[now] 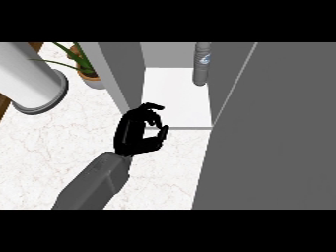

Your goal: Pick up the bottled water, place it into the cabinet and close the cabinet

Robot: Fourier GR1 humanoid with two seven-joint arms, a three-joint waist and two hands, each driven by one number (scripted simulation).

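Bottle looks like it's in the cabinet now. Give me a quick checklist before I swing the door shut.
1. Bottled water inside the cabinet, standing at the back of the white shelf: ok.
2. Bottle released: ok, no hand touches it.
3. Left hand clear of the opening: not ok, it hangs at the shelf's front edge with fingers curled, holding nothing.
4. Cabinet door shut: not ok, it stands open at the right.
5. Right hand ready at the door: cannot tell, it is out of view.
6. Potted plant and white cylinder away from the door's swing: ok, both sit left of the cabinet.
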